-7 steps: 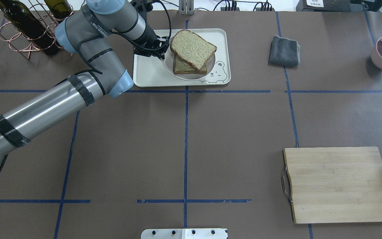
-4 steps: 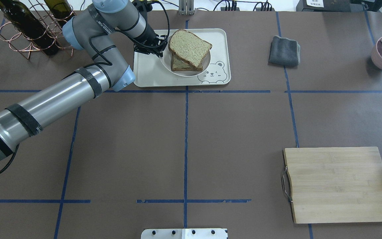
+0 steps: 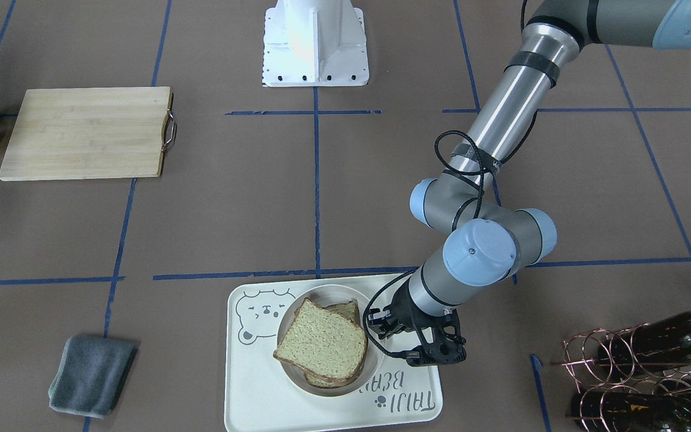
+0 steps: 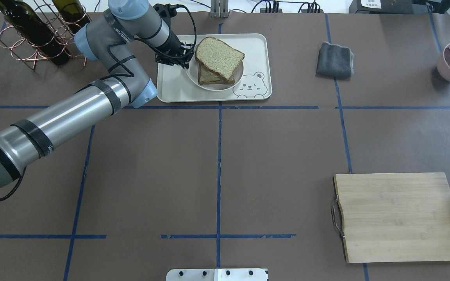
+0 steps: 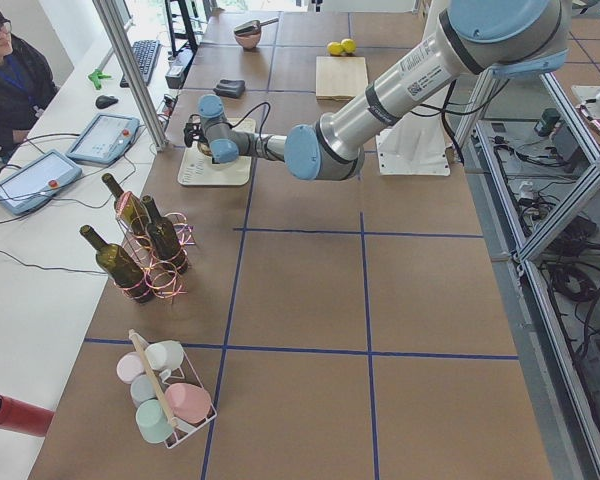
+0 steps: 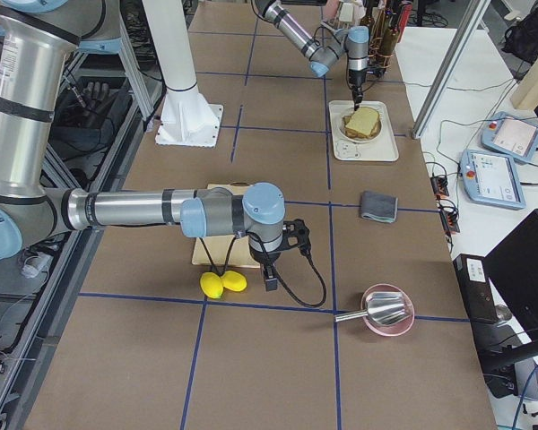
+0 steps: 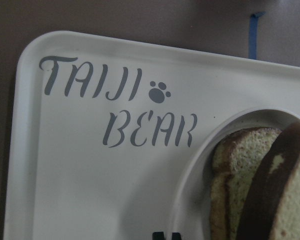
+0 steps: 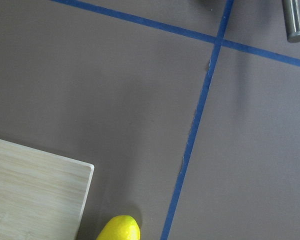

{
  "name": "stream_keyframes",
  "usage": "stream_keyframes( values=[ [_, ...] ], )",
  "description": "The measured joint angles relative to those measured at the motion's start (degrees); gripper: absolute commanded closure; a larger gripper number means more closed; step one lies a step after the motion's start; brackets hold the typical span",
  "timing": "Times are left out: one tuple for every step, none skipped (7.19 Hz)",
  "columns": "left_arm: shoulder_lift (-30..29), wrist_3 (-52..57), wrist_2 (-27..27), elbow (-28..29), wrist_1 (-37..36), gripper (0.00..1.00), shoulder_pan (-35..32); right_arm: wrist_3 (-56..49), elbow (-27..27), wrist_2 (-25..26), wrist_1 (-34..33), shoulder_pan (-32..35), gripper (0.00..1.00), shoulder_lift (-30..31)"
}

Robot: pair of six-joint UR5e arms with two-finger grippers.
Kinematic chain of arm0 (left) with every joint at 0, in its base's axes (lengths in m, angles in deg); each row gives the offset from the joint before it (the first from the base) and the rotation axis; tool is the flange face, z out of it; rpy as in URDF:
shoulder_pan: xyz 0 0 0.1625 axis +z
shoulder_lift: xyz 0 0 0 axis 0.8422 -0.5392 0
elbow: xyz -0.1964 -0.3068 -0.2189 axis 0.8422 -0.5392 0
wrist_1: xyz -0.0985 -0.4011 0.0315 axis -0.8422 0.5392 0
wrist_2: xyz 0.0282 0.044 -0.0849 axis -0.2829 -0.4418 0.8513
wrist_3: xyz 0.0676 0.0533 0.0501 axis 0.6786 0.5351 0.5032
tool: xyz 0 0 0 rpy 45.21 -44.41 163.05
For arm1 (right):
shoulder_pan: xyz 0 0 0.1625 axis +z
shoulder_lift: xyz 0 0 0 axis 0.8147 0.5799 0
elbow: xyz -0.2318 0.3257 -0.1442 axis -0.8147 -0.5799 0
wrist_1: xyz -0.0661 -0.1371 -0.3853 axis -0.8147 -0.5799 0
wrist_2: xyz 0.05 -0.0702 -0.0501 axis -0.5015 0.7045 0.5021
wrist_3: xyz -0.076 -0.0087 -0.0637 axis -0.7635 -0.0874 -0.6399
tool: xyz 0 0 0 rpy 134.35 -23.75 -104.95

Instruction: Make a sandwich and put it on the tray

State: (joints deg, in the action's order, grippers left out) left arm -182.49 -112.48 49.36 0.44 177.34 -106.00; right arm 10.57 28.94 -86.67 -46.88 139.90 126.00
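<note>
Front view: the sandwich [image 3: 321, 345] sits on a round plate [image 3: 327, 292], and the plate is on the tray [image 3: 243, 384], toward its lettered end. The left gripper [image 3: 376, 327] is low at the plate's rim on the robot's left. The top slice [image 3: 320, 341] lies flat, turned off square from the tray edges, its long axis diagonal across the plate. The lower slice [image 3: 345, 310] peeks out, skewed under it. No egg shows. Overhead: same layout, the gripper touching the rim and the bear drawing just beside the plate. Left side view: too far off to add anything. Right side view: the right gripper [image 6: 271, 273] hangs near the lemons [image 6: 222, 283] by the cutting board [image 6: 211, 253], well apart from the tray. You cannot tell whether it's apart or together. Left wrist: the fingertips [image 7: 158, 235] show at the bottom edge, close together on the plate rim, so I read them as clamped on the plate. Right wrist: table, board corner, one lemon and a metal handle only, no fingers. My read: the placing step is nearly done. Next you need to let go of the rim and lift straight up so the plate doesn't drag or tip the loose top slice.
</note>
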Motion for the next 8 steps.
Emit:
stream_keyframes(
  values=[
    [0.0, 0.0, -0.1, 0.1, 0.2, 0.01, 0.0, 0.0, 0.0, 0.0, 0.0, 0.0, 0.0, 0.0],
    [-0.1, 0.1, -0.2, 0.1, 0.7, 0.0, 0.0, 0.0, 0.1, -0.1, 0.0, 0.0, 0.0, 0.0],
    [-0.1, 0.2, -0.3, -0.1, 0.9, 0.0, -0.1, 0.0, 0.1, -0.1, 0.0, 0.0, 0.0, 0.0],
    [0.0, 0.6, -0.4, -1.2, 0.5, 0.0, -0.5, 0.0, 0.0, -0.1, 0.0, 0.0, 0.0, -0.1],
    [0.4, 1.7, -0.3, -4.4, -2.2, 0.0, -1.3, 0.1, 0.0, 0.0, 0.0, 0.0, 0.0, -0.2],
    [2.4, 4.4, -0.1, -11.3, -8.2, 0.0, -2.1, 0.6, -0.1, -0.1, -0.1, 0.0, 0.0, -0.3],
    [6.9, 6.9, -0.1, -21.1, -14.2, 0.0, -2.6, 1.8, -0.1, -0.4, -0.1, 0.0, 0.0, -0.4],
    [13.5, 8.2, 0.0, -31.6, -17.5, 0.0, -2.8, 3.1, 0.0, -0.6, 0.0, 0.0, 0.0, -0.5]
  ],
)
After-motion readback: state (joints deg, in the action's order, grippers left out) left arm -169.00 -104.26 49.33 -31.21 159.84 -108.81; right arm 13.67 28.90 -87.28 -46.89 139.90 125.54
